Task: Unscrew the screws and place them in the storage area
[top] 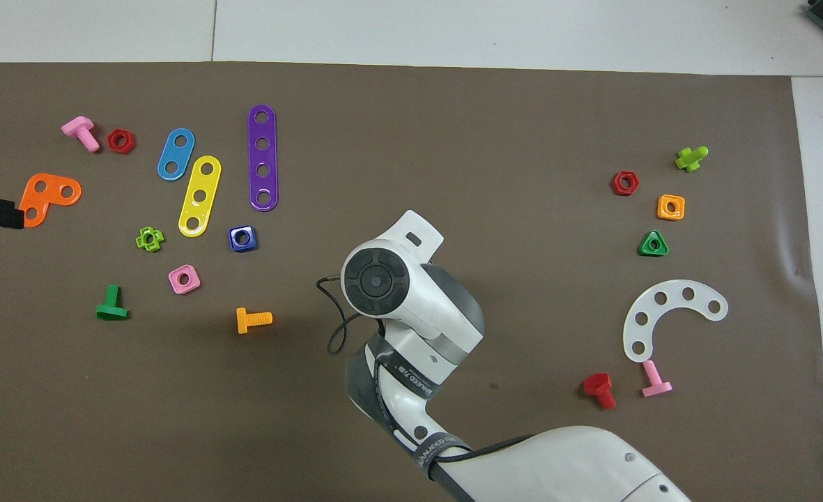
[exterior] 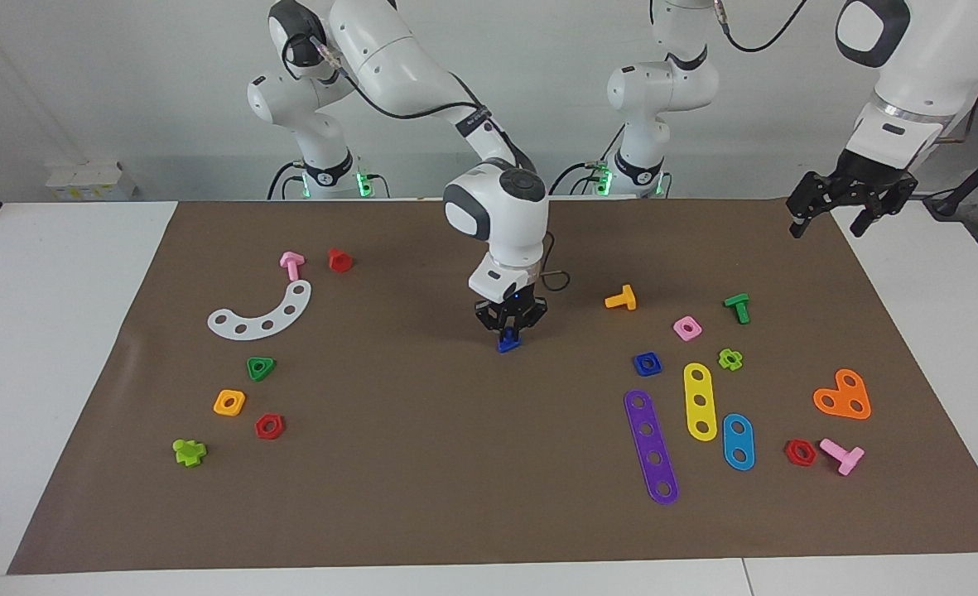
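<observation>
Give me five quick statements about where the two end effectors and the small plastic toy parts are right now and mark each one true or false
1. The right end effector is shut on the small royal-blue plastic triangular-headed screw near the middle of the brown mat. True.
2. The left end effector holds the green plastic T-shaped screw. False: it is raised over the mat's edge at the left arm's end, open and empty, and that screw lies on the mat.
3. The blue plastic square nut lies beside the purple four-hole plastic strip. True.
4. The white curved plastic strip lies at the left arm's end. False: it lies toward the right arm's end.
5. The orange plastic T-shaped screw stands on the yellow plastic strip. False: it lies apart, nearer the robots.
</observation>
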You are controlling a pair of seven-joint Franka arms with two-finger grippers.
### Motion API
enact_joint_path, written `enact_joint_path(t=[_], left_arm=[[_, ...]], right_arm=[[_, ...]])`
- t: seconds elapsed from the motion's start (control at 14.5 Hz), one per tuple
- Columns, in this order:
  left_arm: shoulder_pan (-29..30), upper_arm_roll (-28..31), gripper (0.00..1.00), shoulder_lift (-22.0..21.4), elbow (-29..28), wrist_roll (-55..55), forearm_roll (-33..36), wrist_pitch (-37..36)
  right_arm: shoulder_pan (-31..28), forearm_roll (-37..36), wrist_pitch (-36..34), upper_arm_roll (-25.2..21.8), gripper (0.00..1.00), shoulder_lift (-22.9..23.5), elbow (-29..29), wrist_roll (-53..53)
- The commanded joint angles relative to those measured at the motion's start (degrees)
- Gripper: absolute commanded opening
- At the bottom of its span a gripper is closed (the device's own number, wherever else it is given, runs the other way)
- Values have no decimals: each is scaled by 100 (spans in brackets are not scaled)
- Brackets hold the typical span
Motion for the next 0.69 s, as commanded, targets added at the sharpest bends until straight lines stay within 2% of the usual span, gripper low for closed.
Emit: enact_joint_path(t=[0.0,0.14,0.42,0.62], left_arm=[[-82,-84,100,-41,74,21,173,-155],[-82,-111,100,-76,4,39,164,-146],[-82,-111,100,-103,3,48,173,-163],[-38,-76,100,-59,117,319,181,-155]], right_arm=[[14,-65,-5,0,0,30,47,282],[-144,-56,-49,0,0,-267,-110,345],[-1039,-56,38,9,0,-918,-733,126],[-1689,-21,30,9,0,-1130,-972,-314]])
